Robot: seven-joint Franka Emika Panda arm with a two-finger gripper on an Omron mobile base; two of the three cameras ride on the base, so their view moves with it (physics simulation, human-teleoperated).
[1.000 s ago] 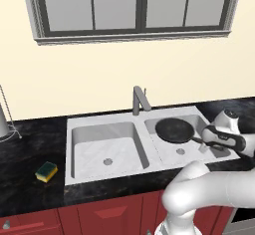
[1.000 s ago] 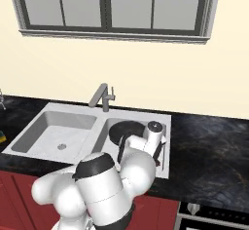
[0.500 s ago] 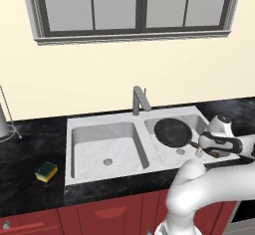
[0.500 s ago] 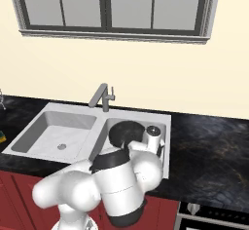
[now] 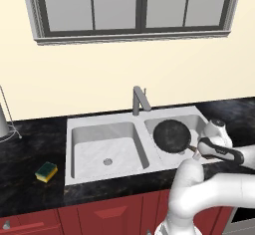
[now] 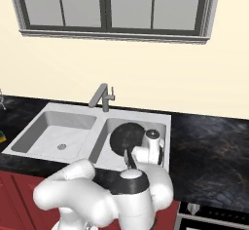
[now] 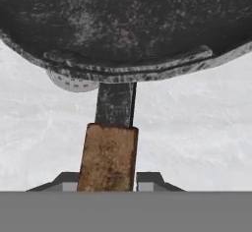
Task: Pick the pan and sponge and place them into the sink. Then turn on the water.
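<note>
The black frying pan [image 5: 172, 135] sits over the right basin of the grey double-basin sink [image 5: 104, 125], its thin handle running toward the robot at the front right. In the hand view the pan [image 7: 123, 24] spreads across the top, and its dark stem ends in a brown wooden grip [image 7: 109, 157] that lies between the two dark finger tips of the end effector [image 7: 108, 181], which stands closed on that grip. From the right base view the pan [image 6: 125, 137] shows in the same basin, just left of the white wrist. The sponge [image 5: 46, 172], green over yellow, lies on the black worktop [image 5: 30, 154] left of the sink, well apart from the pan. The grey faucet [image 5: 140, 99] rises behind the divider between the basins.
</note>
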